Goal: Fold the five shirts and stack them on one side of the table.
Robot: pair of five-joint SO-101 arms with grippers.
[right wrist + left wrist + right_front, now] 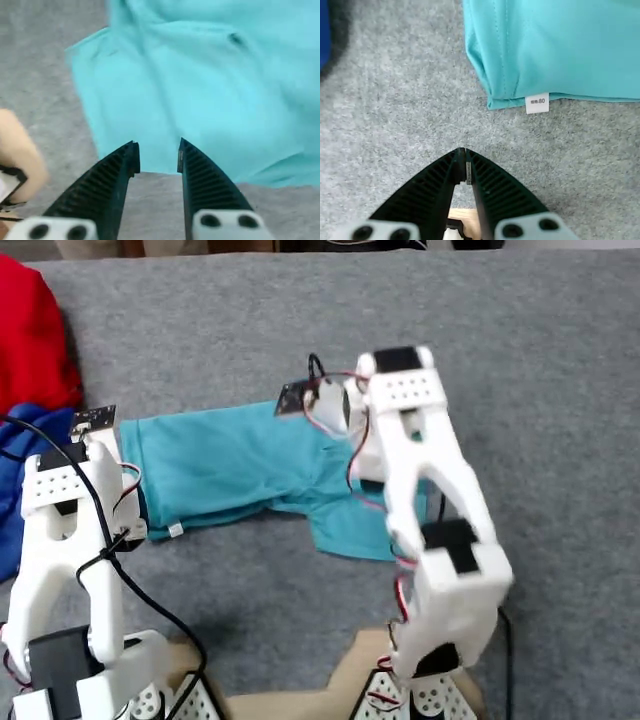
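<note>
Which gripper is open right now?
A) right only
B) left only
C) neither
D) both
A: the right gripper shows a clear gap between its jaws over the teal shirt, while the left gripper has its tips closed together over the bare table, beside the shirt's hem.

White plastic arms (430, 490), black ribbed fingers (115, 185), black cables (112, 552)

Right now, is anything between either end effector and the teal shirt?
Nothing visible: bare grey felt tabletop separates the shut left end effector from the teal fabric shirt; the open right end effector overhangs its edge.
</note>
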